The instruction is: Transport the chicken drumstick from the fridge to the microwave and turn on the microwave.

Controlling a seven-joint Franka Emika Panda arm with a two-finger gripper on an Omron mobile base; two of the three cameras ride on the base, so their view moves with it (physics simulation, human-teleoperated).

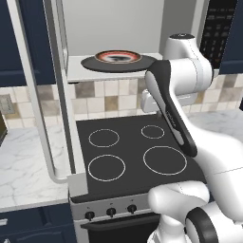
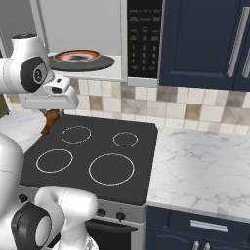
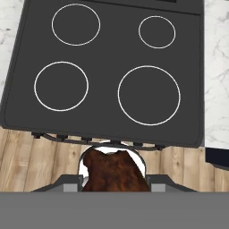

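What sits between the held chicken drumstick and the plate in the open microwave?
Nothing solid: in the right base view the chicken drumstick hangs from the gripper above the stovetop; the plate sits higher in the microwave, with the robot's own hand partly between.

Premises are presenting as a rendered domestic kitchen. A black four-ring stovetop is sitting between white marble counters, with control knobs running along its near edge. A microwave is hanging open above the far side, a plate resting on its turntable. Beige tiled backsplash and navy cabinets are lining the far wall. Wood flooring is showing below.
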